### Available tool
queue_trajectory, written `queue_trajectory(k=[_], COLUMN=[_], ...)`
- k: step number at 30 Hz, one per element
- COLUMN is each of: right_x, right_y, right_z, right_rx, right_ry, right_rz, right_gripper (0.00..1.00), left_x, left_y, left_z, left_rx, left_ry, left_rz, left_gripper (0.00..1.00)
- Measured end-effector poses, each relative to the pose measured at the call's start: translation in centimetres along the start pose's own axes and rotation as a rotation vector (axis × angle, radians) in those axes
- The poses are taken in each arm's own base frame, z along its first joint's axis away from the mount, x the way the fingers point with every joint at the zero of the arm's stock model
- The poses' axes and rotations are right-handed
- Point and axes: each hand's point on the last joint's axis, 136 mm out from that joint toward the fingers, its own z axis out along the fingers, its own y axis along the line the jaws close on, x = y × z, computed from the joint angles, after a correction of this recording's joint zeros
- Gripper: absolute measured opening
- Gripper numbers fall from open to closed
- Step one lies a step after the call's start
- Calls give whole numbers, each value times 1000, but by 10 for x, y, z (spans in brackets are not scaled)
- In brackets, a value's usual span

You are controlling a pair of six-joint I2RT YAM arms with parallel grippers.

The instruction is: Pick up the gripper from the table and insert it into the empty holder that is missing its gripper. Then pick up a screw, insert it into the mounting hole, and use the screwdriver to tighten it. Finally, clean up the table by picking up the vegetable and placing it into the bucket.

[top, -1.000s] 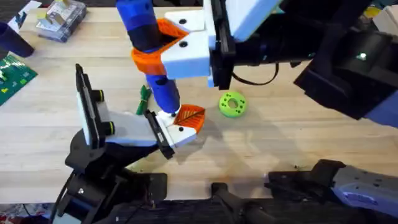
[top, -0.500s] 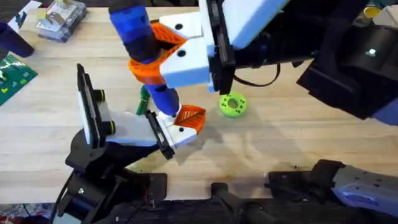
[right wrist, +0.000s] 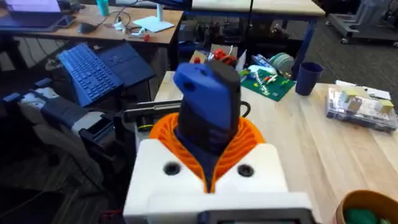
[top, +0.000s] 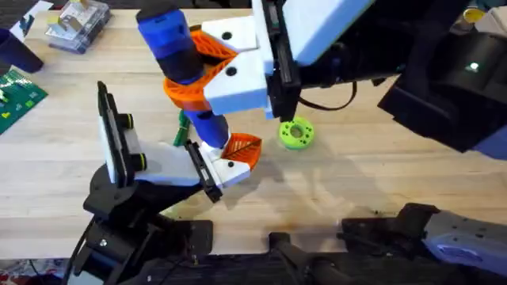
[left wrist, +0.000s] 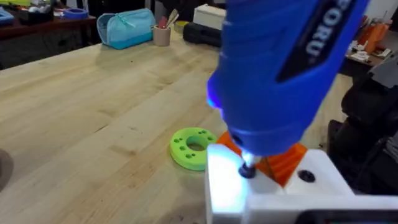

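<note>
My right gripper [top: 195,73], white with orange pads, is shut on the blue screwdriver [top: 176,41], which stands nearly upright with its bit down. Seen from the left wrist, the screwdriver [left wrist: 286,68] rests its bit on a small dark spot on top of the white holder [left wrist: 231,186]. The orange gripper [top: 242,150] sits in the holder [top: 228,169] at the end of the white arm of my left gripper [top: 210,168]. The dark green vegetable [top: 184,119] lies on the table [top: 356,174] just behind the screwdriver, partly hidden. The bucket [right wrist: 364,198] shows beside my right wrist.
A bright green ring-shaped disc [top: 296,133] lies right of the holder. At the far left stand a clear plastic box [top: 77,22], a dark cup [top: 16,47] and a green circuit board [top: 17,95]. A black plate with yellow-green knobs [top: 111,134] stands upright left of the holder.
My right gripper and the top of the screwdriver have shifted a little to the left, tilting the tool. The bit stays on the holder. The left arm has not moved.
</note>
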Motion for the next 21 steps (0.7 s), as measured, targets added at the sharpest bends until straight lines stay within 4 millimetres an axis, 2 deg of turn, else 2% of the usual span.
queue_trajectory(k=[21], right_x=[-3], right_y=[-1], right_z=[0], right_rx=[1], right_ry=[-11], right_rz=[64], right_gripper=[26], left_x=[0], left_y=[-1], left_z=[0], left_rx=[4], left_ry=[0], left_rz=[1], left_gripper=[18])
